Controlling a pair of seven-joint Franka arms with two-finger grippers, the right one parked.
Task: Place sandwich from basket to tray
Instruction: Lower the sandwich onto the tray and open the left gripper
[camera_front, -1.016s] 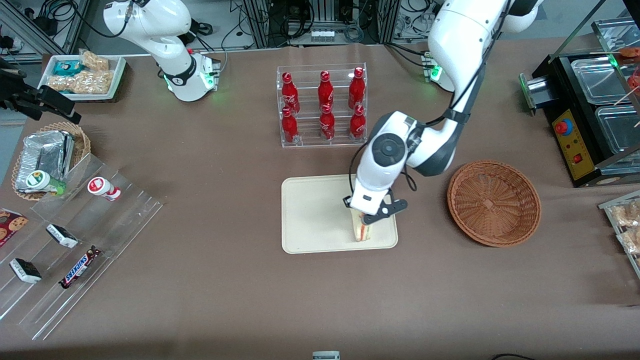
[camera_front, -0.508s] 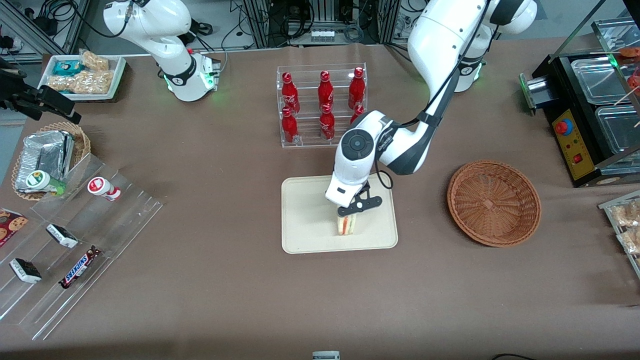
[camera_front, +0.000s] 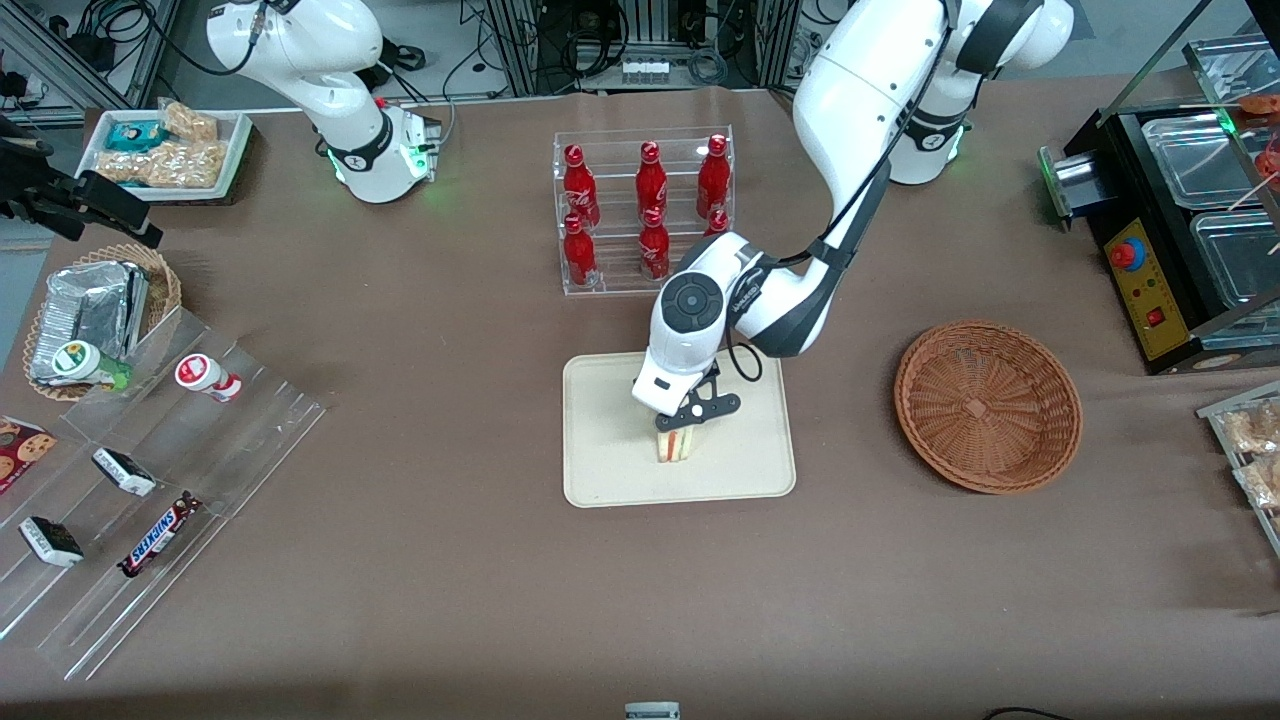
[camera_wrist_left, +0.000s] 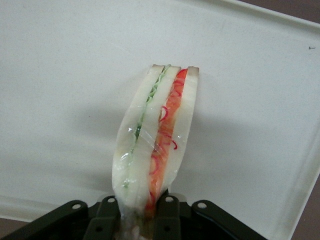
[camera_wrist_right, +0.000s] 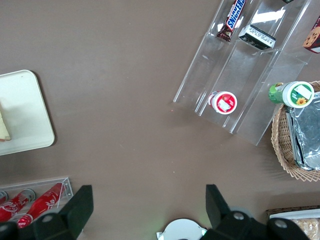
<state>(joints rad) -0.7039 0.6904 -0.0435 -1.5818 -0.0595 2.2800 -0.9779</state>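
Premises were a robotics lab: cable-strewn equipment racks (camera_front: 640, 40) bordered a brown tabletop (camera_front: 450, 330) staged with snack displays (camera_front: 130, 490).

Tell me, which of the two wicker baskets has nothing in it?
The reddish-brown basket beside the tray lies empty; the lighter tan basket holds foil packs. The gripper holds the sandwich over the tray.

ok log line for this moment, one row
phase: placing | gripper: shut on sandwich, over tray | basket: no sandwich | release: not yet done
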